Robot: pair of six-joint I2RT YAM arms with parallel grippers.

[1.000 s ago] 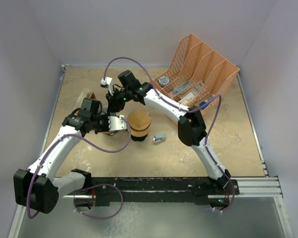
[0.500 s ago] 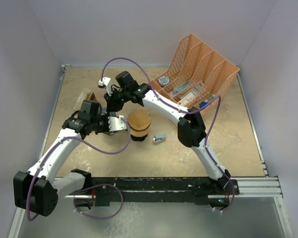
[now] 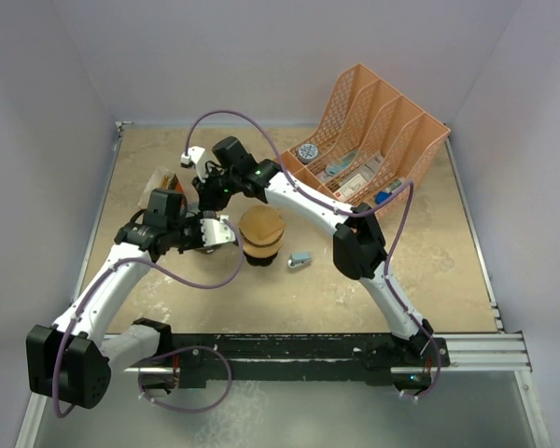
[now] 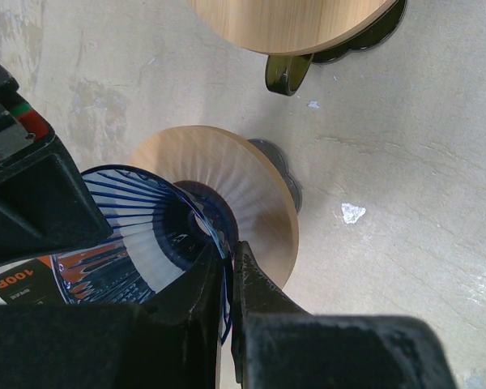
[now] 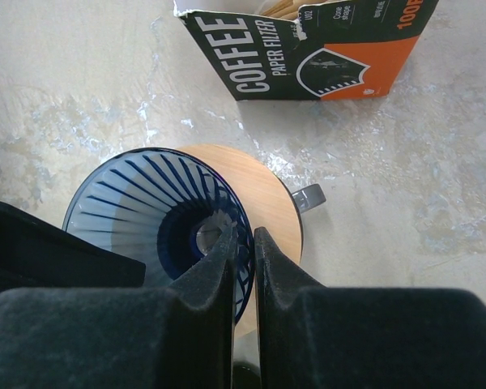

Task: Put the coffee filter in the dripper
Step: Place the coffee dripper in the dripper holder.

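Left claw [image 4: 227,255] is clamping the blue dripper [image 5: 138,203] by its rim, with the right claw [image 5: 243,239] pinching the same rim from the far side. Dripper is sitting left of table [image 3: 401,271] centre. Box [image 5: 308,49] just beyond is reading "COFFEE PAPER FILTER", "100P", with tan filters [image 5: 279,6] poking out. Open table is lying near and right.

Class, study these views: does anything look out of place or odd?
Both the left gripper and right gripper pinch the rim of one empty dripper. The filter box near it lies open with a ragged edge.
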